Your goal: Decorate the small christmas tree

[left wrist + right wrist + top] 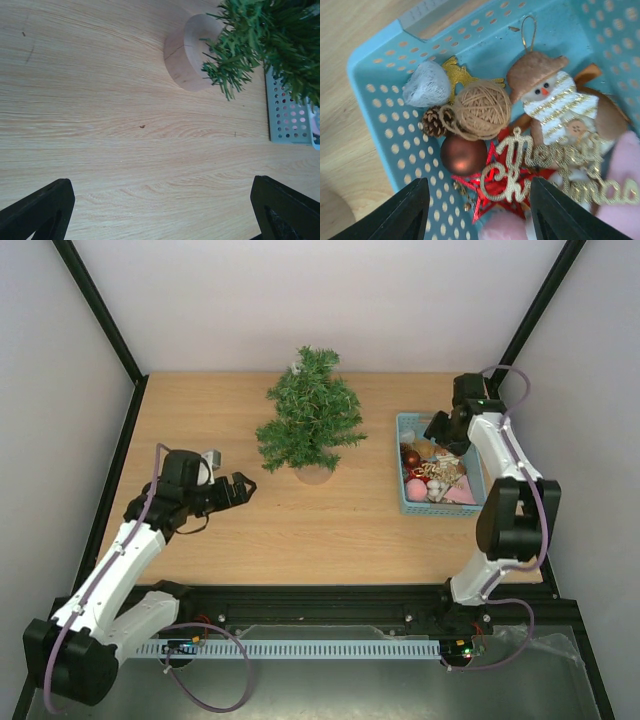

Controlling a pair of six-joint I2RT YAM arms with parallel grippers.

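Only R-wrist cam details basket (375, 100) trinkets (482, 110) — L claw (162, 202), R claw (477, 195) spread, empty.

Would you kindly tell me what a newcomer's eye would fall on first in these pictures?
The bushy small christmas tree stands out first, upright toward the back middle of the table. Next comes the light-blue basket on its right, crammed with decorations, a snowman and a gold Merry Christmas sign among them. The right gripper hangs open just above that pile.
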